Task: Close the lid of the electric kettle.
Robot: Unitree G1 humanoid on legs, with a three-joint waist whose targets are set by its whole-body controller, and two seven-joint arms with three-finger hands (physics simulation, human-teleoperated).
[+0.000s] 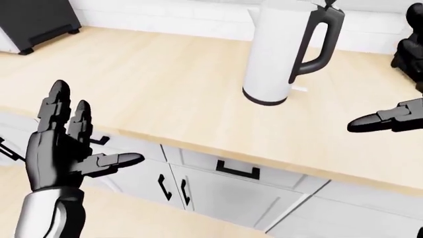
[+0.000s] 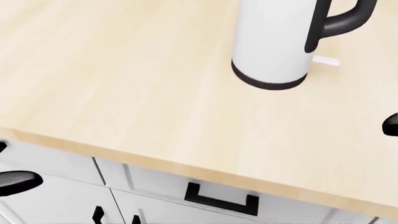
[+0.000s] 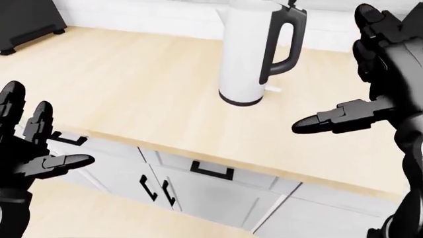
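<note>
The white electric kettle [image 1: 274, 54] with a black handle [image 1: 317, 42] stands upright on the light wooden counter [image 1: 152, 84], at the top middle of the left-eye view. Its top is at the frame's upper edge, and the lid shows. My left hand [image 1: 92, 129] is open with fingers spread, low at the left, over the cabinet fronts and apart from the kettle. My right hand [image 3: 343, 74] is open with the thumb pointing left, raised over the counter to the right of the kettle, not touching it.
A black appliance [image 1: 33, 20] stands on the counter at the top left. White cabinet drawers and doors with black handles [image 1: 236, 171] run below the counter edge. A white wall [image 1: 185, 12] lies behind the kettle.
</note>
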